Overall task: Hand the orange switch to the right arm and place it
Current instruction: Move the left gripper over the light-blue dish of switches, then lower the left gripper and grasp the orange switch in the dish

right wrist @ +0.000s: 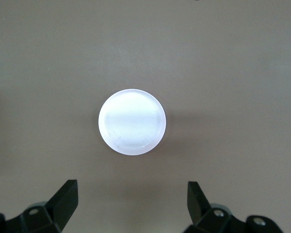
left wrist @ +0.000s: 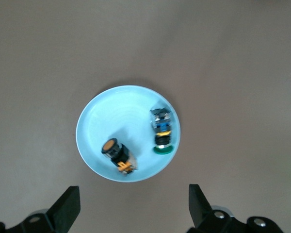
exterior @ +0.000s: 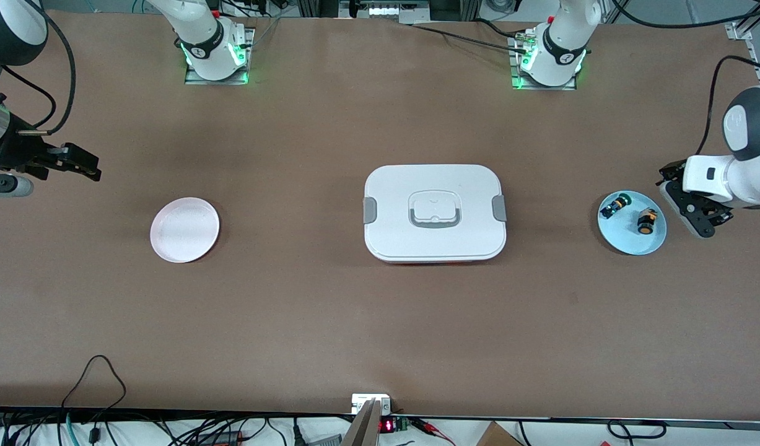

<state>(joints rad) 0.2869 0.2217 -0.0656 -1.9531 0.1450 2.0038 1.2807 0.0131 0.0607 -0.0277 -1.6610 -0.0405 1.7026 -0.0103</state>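
The orange switch (exterior: 647, 222), a small black cylinder with an orange cap, lies on its side on a light blue plate (exterior: 627, 238) near the left arm's end of the table. It also shows in the left wrist view (left wrist: 117, 154). A similar green-capped switch (exterior: 616, 204) lies beside it on the same plate (left wrist: 111, 116). My left gripper (exterior: 686, 204) is open and empty over the table just beside the blue plate; the left wrist view (left wrist: 134, 206) shows its fingers wide apart. My right gripper (exterior: 88, 166) is open and empty over the table beside a white plate (exterior: 184, 229).
A white lidded box (exterior: 434, 212) with grey latches stands in the middle of the table between the two plates. The white plate (right wrist: 131, 121) holds nothing. Cables run along the table edge nearest the front camera.
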